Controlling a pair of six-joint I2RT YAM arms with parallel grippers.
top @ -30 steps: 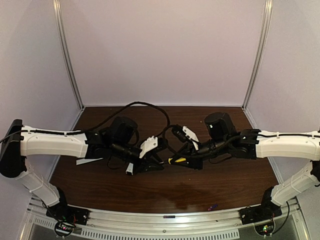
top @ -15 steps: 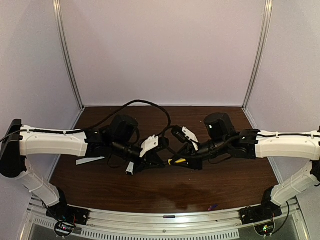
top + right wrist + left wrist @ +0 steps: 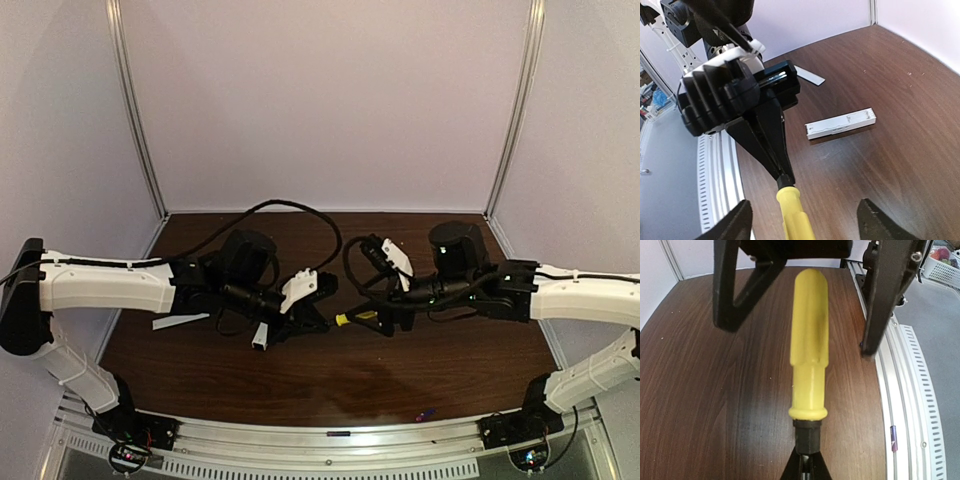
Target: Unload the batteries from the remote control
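1 screwdriver [image 3: 809, 355] sits over the middle of the table [image 3: 900, 75], its dark shaft clenched in the left gripper [image 3: 805, 465] just below the yellow handle. Right gripper [image 3: 805, 201] is released, straddling the handle without touching it. Remote [image 3: 840, 123] lies just beside the left gripper, and the cover [image 3: 809, 76] is nearer the left edge. 1 battery [image 3: 425, 413], seemingly, lies at the front edge.

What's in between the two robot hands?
The yellow screwdriver: the left gripper pinches its dark shaft, and its handle lies between the open fingers of the right gripper. Both wrist views show it.
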